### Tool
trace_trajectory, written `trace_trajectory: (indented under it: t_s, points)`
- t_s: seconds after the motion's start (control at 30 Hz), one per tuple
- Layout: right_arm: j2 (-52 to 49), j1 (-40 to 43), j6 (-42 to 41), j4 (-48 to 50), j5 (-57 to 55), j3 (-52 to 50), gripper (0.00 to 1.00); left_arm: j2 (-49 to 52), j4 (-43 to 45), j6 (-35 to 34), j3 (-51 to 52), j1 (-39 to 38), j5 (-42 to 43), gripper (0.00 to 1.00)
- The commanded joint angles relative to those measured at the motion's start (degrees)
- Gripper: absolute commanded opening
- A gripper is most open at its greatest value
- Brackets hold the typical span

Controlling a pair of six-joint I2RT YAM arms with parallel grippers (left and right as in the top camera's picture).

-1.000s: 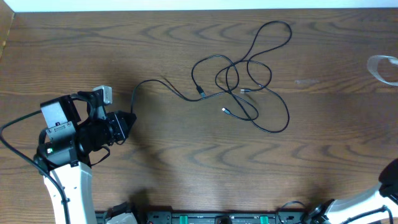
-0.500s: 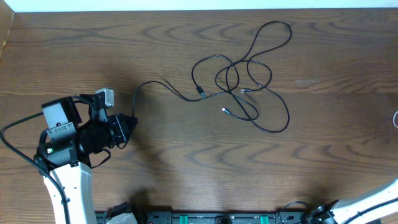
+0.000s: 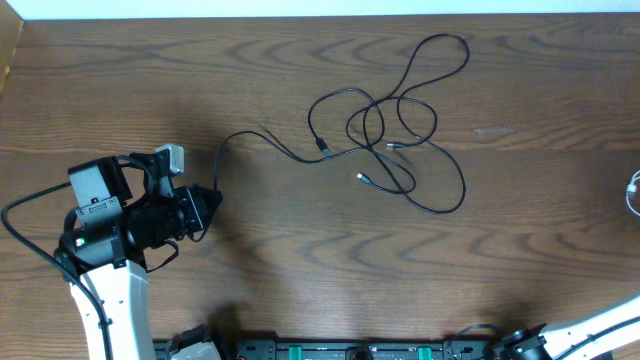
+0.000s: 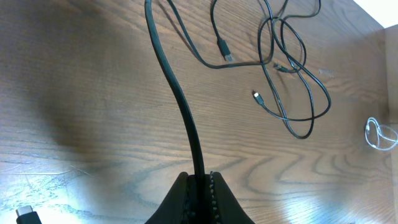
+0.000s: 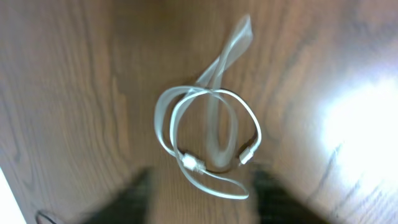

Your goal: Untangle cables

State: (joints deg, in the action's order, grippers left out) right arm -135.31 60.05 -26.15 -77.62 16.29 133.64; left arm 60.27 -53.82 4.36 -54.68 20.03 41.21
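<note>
A tangle of thin black cables (image 3: pixel 390 140) lies on the wooden table, right of centre at the back; it also shows in the left wrist view (image 4: pixel 280 62). One black cable (image 4: pixel 180 106) runs from the tangle to my left gripper (image 4: pixel 200 186), which is shut on it well above the table (image 3: pixel 210 205). A coiled white cable (image 5: pixel 208 140) lies on the table in the right wrist view, between and just ahead of my right gripper's (image 5: pixel 202 193) blurred, spread fingers. The gripper is open. The white cable shows at the overhead view's right edge (image 3: pixel 634 192).
The white cable also appears far right in the left wrist view (image 4: pixel 379 134). A loose plug end (image 4: pixel 26 214) lies by the left gripper. Part of the right arm (image 3: pixel 600 325) crosses the bottom right corner. A dark rail (image 3: pixel 340 350) runs along the table's front edge.
The white cable moved from the upper right of the table down to the right edge. The right arm pulled back toward the bottom right corner. The left gripper stayed nearly still with its cable.
</note>
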Motion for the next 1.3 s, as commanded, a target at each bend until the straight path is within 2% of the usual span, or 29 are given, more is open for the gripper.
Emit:
trace_trajectory:
  t_s: [0.0, 0.13, 0.23, 0.3, 0.43, 0.5, 0.6, 0.8, 0.9, 1.0, 1.13, 1.27]
  points:
    - [0.17, 0.22, -7.04, -1.66, -2.25, 0.42, 0.99, -0.15, -0.39, 0.55, -0.31, -0.13, 0.33, 0.07]
    - [0.17, -0.13, -7.02, -4.0, -1.25, 0.42, 0.99, -0.15, -0.39, 0.55, -0.31, -0.13, 0.33, 0.07]
    - [0.17, -1.51, -2.03, -5.25, 11.26, 0.42, 0.99, -0.15, -0.39, 0.55, -0.31, -0.13, 0.33, 0.07]
    - [0.17, -3.21, -1.33, -6.75, 15.45, 0.42, 0.99, -0.15, -0.39, 0.57, -0.31, -0.13, 0.33, 0.07]
    - [0.17, -9.49, -0.33, -10.12, 15.61, 0.42, 0.99, -0.15, -0.48, 0.59, -0.31, -0.13, 0.33, 0.07]
    - [0.17, -15.21, 0.39, -11.15, 15.58, 0.42, 0.99, -0.15, -0.44, 0.85, -0.31, -0.13, 0.33, 0.07]
    - [0.17, -22.88, 5.88, -10.67, 15.63, 0.42, 0.99, -0.15, -0.48, 1.05, -0.31, -0.13, 0.33, 0.07]
    - [0.17, -39.28, 30.03, -8.92, 14.49, 0.42, 0.99, -0.15, -0.55, 2.1, -0.31, -0.13, 0.31, 0.07]
    - [0.17, -52.02, 40.74, -11.19, 2.34, 0.39, 0.99, -0.15, -0.55, 3.02, -0.31, -0.13, 0.31, 0.09]
    - [0.17, -61.13, 44.24, -11.26, -0.04, 0.37, 0.99, -0.15, -0.52, 4.46, -0.31, -0.13, 0.28, 0.11]
    - [0.17, -68.3, 45.55, -10.84, -4.57, 0.37, 0.99, -0.15, -0.39, 6.8, -0.31, -0.13, 0.31, 0.12]
    - [0.17, -74.64, 45.51, -10.99, -5.42, 0.37, 0.99, -0.15, -0.13, 6.38, -0.31, -0.13, 0.31, 0.56]
